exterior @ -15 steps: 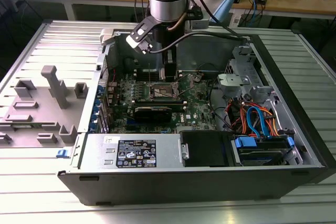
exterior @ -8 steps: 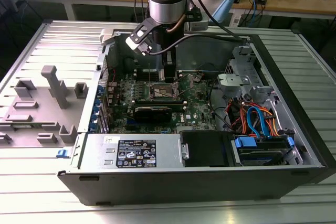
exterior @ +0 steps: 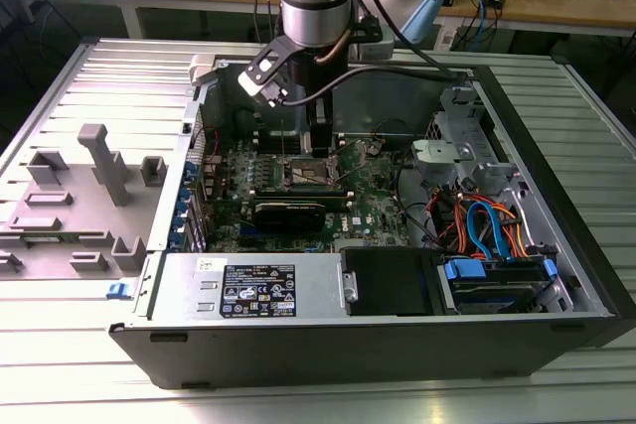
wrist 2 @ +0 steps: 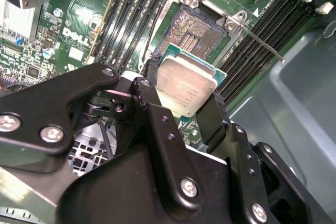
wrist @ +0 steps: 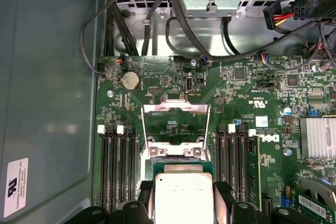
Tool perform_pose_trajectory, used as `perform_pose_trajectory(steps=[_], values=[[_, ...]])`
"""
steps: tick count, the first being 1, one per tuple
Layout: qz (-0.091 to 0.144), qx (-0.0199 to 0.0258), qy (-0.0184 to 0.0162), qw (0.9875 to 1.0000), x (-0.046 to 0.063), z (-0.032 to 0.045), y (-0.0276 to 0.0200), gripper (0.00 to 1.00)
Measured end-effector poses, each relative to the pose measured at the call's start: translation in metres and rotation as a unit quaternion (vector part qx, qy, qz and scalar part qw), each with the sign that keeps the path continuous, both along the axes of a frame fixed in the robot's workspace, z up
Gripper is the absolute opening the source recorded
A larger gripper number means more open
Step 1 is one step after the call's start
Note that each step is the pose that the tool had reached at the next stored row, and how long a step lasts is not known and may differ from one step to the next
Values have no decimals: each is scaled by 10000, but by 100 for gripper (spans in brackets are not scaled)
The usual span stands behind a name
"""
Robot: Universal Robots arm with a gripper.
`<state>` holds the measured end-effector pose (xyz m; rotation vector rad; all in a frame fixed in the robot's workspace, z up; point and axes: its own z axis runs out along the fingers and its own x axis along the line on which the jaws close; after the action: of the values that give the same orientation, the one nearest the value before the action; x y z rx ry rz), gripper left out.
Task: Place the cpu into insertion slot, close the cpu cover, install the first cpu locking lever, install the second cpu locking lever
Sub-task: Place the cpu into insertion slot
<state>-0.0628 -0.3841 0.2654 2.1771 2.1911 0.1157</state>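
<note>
Claw point(wrist 2: 184, 92) pinches cpu point(wrist 2: 187, 83) above insertion slot point(wrist 2: 198, 29).

cpu point(wrist 2: 186, 85): dull brushed silver metal lid, green edge.
gripper point(wrist 2: 185, 92): matt black, bright steel screw heads.
cpu cover point(wrist: 176, 107): bare silvery metal, satin sheen.
motherboard point(wrist: 173, 85): glossy green laminate.
case wall point(wrist: 47, 77): smooth matt grey sheet metal.

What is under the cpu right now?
In the second wrist view, the empty insertion slot shows just past the cpu, contacts bare. Whatever lies directly beneath the cpu is covered by it.
</note>
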Motion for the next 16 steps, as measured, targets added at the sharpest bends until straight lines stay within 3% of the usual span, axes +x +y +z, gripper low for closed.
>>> perform_pose_trajectory(steps=[16], values=[[0,0,0,10000,0,-43,0,54]])
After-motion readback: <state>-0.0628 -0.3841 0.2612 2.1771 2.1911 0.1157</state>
